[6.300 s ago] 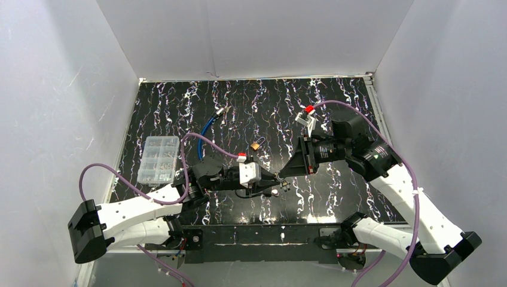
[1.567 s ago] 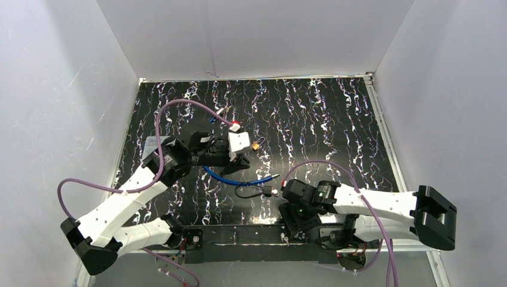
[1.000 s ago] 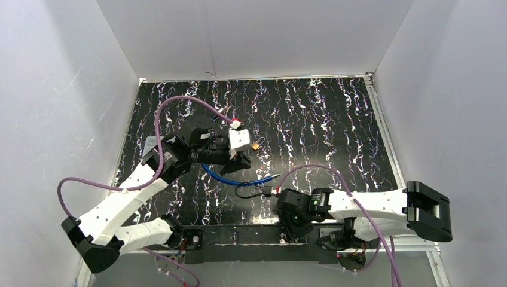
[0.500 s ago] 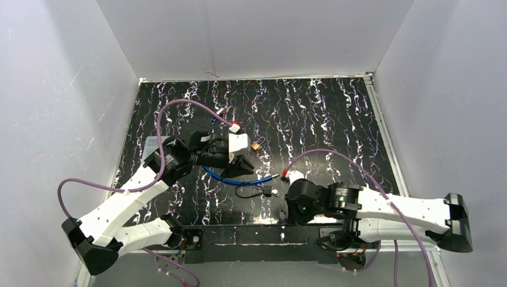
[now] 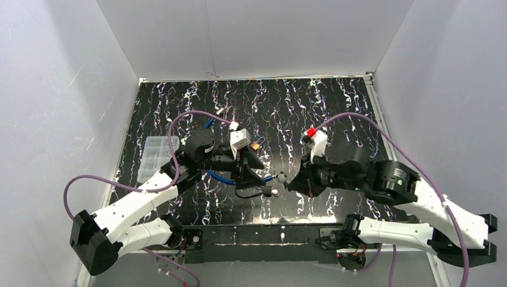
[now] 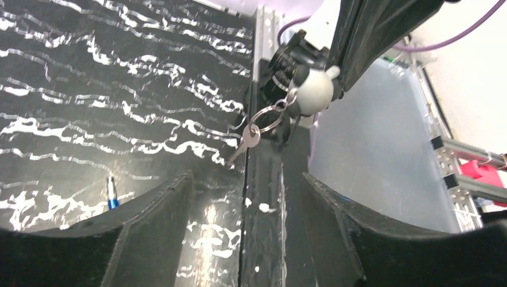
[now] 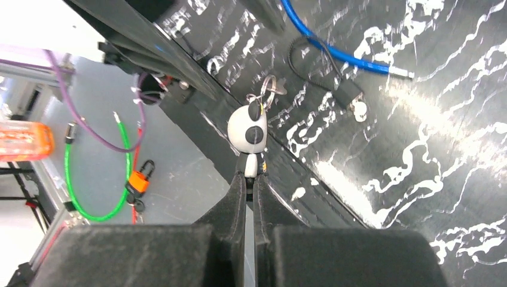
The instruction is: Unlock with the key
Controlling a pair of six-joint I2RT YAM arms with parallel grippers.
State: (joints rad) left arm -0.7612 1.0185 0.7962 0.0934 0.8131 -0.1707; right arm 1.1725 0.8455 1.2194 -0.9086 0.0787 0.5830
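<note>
At the near edge, the key is made out only as a small silver blade hung from a ring under the panda keychain. In the top view it is too small to be picked out, and in the right wrist view only the ring is seen. The panda is pinched at its lower end by the right gripper, fingers pressed together on it, and hung in the air over the table. Just beyond, a small black lock with a thin black loop is seen lying on the table, its keyhole not readable. The left gripper is spread wide and nothing is held between its fingers. The dangling key is framed in the gap, not touched. Further back, a brass padlock is half hidden beside the left wrist's white camera block, close to a blue cable. A clear parts box is seen at the far left.
</note>
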